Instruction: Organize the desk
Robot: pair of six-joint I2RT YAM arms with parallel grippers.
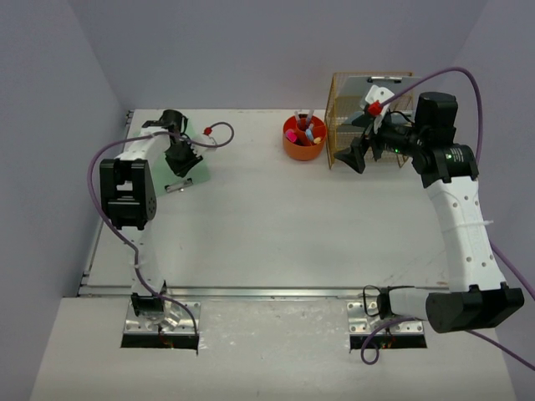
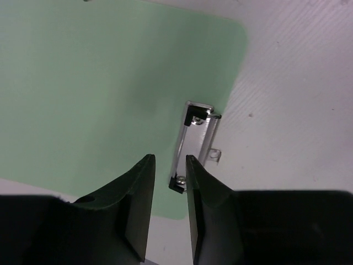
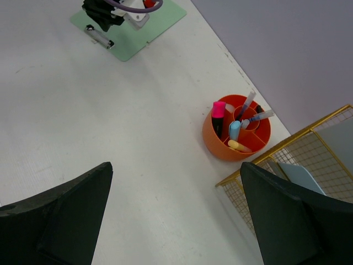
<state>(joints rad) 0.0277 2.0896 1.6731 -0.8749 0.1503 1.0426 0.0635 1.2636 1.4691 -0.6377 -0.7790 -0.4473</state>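
The white desk point(image 1: 267, 225) holds a pale green clipboard point(image 1: 194, 163) at its far left. In the left wrist view the clipboard point(image 2: 99, 83) fills much of the left of the frame, with its metal clip point(image 2: 197, 138) near the edge. My left gripper point(image 1: 180, 159) hovers close over that clip; its jaws point(image 2: 170, 157) stand a narrow gap apart, with the clip's near end showing between the tips and nothing held. My right gripper point(image 1: 358, 154) is wide open and empty above the desk point(image 3: 83, 121), beside the orange pen holder point(image 3: 237, 128). Its jaws point(image 3: 175, 165) hold nothing.
The orange pen holder point(image 1: 303, 139) with several pens and markers stands at the back centre. A gold wire rack point(image 1: 372, 117) holding flat grey-blue items point(image 3: 300, 176) stands to its right. Lavender wall panels surround the desk; a metal rail point(image 1: 251, 291) runs along its front.
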